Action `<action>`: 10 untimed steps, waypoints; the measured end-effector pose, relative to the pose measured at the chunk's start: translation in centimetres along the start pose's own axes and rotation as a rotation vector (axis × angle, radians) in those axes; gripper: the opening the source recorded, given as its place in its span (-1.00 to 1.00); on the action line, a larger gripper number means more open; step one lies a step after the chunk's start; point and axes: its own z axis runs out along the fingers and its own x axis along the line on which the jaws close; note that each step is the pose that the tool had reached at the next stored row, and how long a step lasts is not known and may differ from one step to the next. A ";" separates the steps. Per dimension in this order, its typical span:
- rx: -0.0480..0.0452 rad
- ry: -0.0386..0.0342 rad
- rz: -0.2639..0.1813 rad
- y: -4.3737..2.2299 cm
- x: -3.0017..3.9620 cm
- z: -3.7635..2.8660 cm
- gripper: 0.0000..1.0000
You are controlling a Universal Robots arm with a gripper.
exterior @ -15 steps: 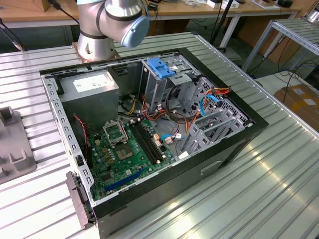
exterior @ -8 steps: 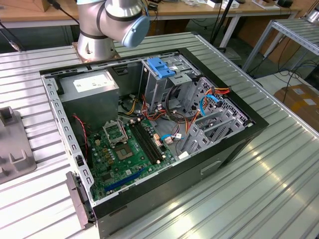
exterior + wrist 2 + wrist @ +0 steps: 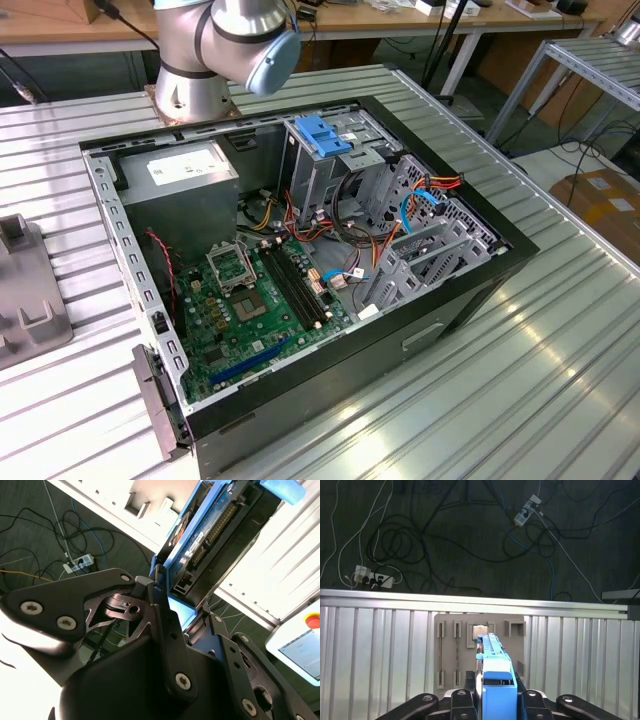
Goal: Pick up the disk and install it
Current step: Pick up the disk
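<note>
The ribbed metal table [image 3: 560, 330] is taking up most of the exterior view and is carrying an open computer case [image 3: 470, 290] lying on its side. Inside the case, a green motherboard [image 3: 260, 300] is lying near the exterior view's left. A grey power supply [image 3: 185, 185] is sitting at the far left corner, and a metal drive cage [image 3: 330, 180] is standing at the far side with a blue bracket [image 3: 325, 135] on top. The arm [image 3: 215, 50] is rising from its base just beyond the far edge of the case. A grey fixture plate [image 3: 25, 290] is resting on the table, well apart from the case at the exterior view's left.

The gripper [image 3: 180, 597] is clamping its two black fingers [image 3: 167, 630] on the disk [image 3: 210, 525]. It is gripping one end, while the rest of the blue carrier frame is sticking straight out beyond the fingertips.

In the first wrist view the gripper [image 3: 496, 702] is holding the disk [image 3: 495, 677] in line with the fixture plate [image 3: 450, 650], close to the table's edge [image 3: 470, 600]. The disk is not touching the plate.

Beyond that edge, dark cables [image 3: 405, 545] are looping over the floor and a white power strip [image 3: 375, 579] is lying among them.
</note>
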 end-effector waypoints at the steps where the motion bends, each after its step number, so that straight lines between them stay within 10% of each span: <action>1: 0.0001 0.0000 0.000 0.00 0.09 -0.01 -0.25; 10: 0.0001 0.0000 0.000 0.04 1.06 -0.13 -0.25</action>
